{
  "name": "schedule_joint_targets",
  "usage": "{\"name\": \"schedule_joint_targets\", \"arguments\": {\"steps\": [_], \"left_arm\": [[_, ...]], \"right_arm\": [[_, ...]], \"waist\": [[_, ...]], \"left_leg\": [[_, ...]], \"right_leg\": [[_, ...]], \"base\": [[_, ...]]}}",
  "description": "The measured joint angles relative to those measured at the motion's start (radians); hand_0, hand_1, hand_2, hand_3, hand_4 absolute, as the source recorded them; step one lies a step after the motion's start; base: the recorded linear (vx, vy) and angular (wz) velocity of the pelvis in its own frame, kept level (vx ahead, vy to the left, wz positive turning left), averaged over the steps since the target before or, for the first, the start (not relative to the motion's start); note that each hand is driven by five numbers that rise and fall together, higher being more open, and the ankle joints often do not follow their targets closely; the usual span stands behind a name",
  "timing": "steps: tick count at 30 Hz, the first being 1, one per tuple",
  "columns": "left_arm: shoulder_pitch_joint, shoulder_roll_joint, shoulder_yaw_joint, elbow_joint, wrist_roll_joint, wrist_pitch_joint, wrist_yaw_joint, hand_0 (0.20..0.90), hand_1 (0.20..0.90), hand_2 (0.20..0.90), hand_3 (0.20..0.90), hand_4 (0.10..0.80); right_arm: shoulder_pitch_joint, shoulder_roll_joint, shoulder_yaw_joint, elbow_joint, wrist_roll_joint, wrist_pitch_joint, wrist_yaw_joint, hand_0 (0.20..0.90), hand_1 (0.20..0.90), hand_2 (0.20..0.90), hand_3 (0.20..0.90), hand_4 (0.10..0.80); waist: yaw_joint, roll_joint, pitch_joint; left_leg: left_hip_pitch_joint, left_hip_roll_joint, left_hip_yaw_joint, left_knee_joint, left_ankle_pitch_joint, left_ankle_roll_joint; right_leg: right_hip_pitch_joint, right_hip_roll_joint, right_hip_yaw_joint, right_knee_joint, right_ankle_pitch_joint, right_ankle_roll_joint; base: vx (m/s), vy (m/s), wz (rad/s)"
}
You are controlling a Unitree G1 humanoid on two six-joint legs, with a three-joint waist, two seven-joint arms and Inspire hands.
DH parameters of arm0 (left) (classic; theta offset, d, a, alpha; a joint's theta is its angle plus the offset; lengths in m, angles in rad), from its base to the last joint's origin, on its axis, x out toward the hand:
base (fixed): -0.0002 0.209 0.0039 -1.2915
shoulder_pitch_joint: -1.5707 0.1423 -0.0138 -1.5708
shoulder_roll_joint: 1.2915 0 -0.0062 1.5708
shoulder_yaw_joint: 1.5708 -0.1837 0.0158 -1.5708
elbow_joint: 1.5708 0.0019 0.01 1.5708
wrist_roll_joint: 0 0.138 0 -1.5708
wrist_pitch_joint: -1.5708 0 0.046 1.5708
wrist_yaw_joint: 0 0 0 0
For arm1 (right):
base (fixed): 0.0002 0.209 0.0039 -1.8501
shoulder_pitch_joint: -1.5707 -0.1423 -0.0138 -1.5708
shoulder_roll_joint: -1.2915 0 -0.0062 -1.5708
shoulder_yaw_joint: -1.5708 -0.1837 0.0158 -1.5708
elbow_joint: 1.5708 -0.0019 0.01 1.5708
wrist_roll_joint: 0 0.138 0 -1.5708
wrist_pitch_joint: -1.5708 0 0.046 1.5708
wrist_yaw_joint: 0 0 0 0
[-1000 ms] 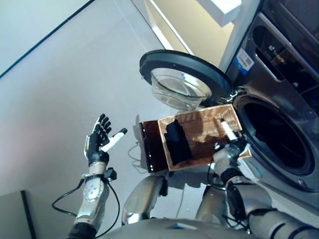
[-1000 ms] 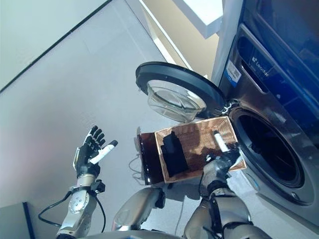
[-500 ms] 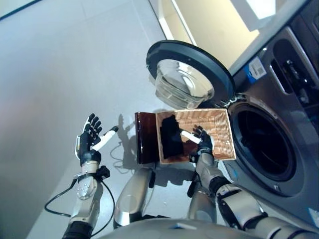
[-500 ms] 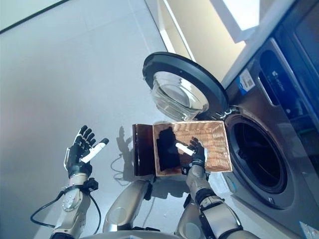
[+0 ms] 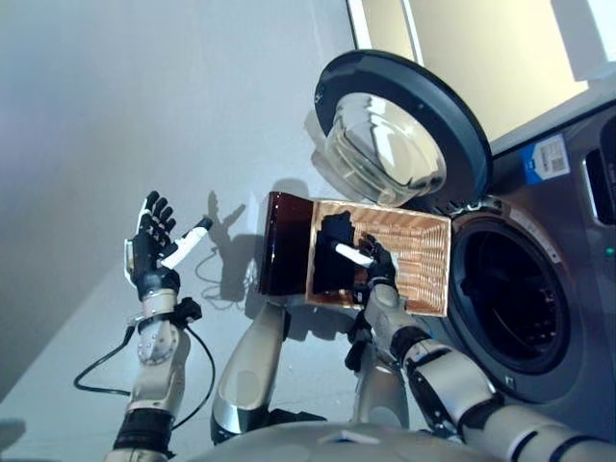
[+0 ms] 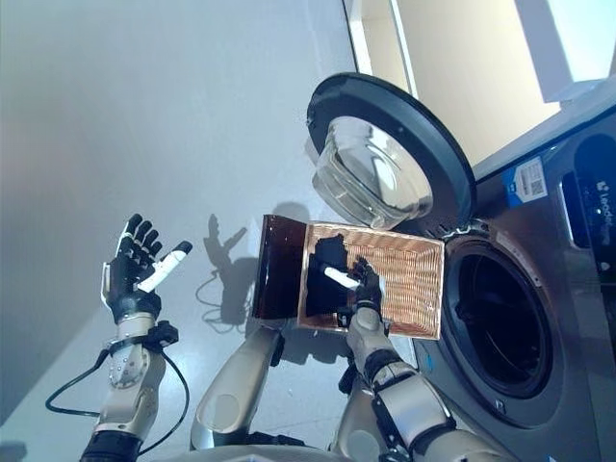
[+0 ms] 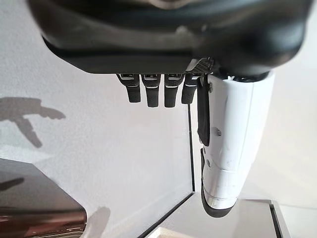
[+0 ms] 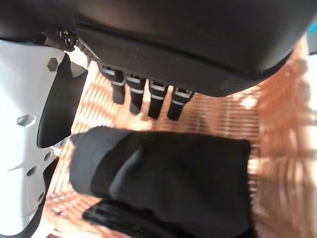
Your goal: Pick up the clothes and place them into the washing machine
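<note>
The washing machine (image 5: pixel 539 289) stands with its round door (image 5: pixel 404 125) swung fully open and the drum exposed. A woven basket (image 5: pixel 423 260) sits on a stool directly in front of the drum opening, with the stool's dark brown top showing at its far end. Inside the basket lies one dark folded garment (image 8: pixel 163 178). The right hand (image 6: pixel 361 284) hovers just above it, fingers extended, holding nothing. The left hand (image 5: pixel 149 245) is raised well clear, fingers spread and empty. Current step: reach. Next: lower the hand and close its fingers around the cloth.
</note>
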Motion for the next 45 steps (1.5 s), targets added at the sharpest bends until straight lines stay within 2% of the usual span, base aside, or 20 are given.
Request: {"name": "schedule_joint_targets", "arguments": {"steps": [8, 17, 23, 30, 45], "left_arm": [[-0.052, -0.002, -0.007, -0.038, 0.001, -0.002, 0.036, 0.9, 0.9, 0.9, 0.9, 0.8], [-0.08, -0.003, -0.015, -0.038, 0.002, -0.003, 0.059, 0.9, 0.9, 0.9, 0.9, 0.8], [-0.081, -0.001, -0.022, -0.026, 0.032, -0.003, 0.082, 0.9, 0.9, 0.9, 0.9, 0.8], [-0.077, 0.0, -0.03, 0.114, 0.059, 0.014, 0.083, 0.9, 0.9, 0.9, 0.9, 0.8], [-0.064, 0.0, -0.03, 0.109, 0.073, 0.017, 0.082, 0.9, 0.9, 0.9, 0.9, 0.8]], "right_arm": [[-0.089, -0.001, 0.0, -0.002, 0.02, -0.002, -0.01, 0.9, 0.9, 0.9, 0.9, 0.8], [-0.132, -0.001, -0.002, 0.068, 0.039, -0.001, -0.027, 0.9, 0.9, 0.9, 0.9, 0.8], [-0.15, -0.001, -0.018, 0.075, 0.039, -0.001, -0.036, 0.9, 0.9, 0.9, 0.9, 0.8], [-0.162, 0.002, -0.022, 0.1, 0.039, -0.001, -0.049, 0.9, 0.9, 0.9, 0.9, 0.8], [-0.163, 0.0, -0.022, 0.118, 0.036, 0.0, -0.049, 0.9, 0.9, 0.9, 0.9, 0.8]], "waist": [[0.019, 0.006, 0.056], [0.04, 0.005, 0.057], [0.042, 0.005, 0.057], [0.045, 0.006, 0.056], [0.084, 0.006, 0.056]], "left_leg": [[-0.037, 0.001, -0.007, 0.021, -0.009, -0.006], [-0.052, 0.001, -0.029, 0.024, -0.014, -0.01], [-0.053, 0.001, -0.032, 0.023, -0.015, -0.011], [-0.051, 0.001, -0.031, 0.024, -0.015, -0.012], [-0.054, -0.002, -0.042, 0.023, -0.015, -0.012]], "right_leg": [[-0.019, 0.001, -0.017, 0.006, -0.007, -0.003], [-0.02, 0.001, -0.042, 0.006, -0.019, -0.004], [-0.019, 0.001, -0.047, 0.005, -0.021, -0.006], [-0.015, 0.001, -0.047, 0.001, -0.021, -0.006], [-0.013, 0.001, -0.054, 0.001, -0.021, -0.006]], "base": [[0.039, 0.016, 0.06], [0.043, -0.003, 0.07], [0.042, 0.014, 0.02], [0.01, 0.003, 0.0], [0.003, -0.004, 0.01]]}}
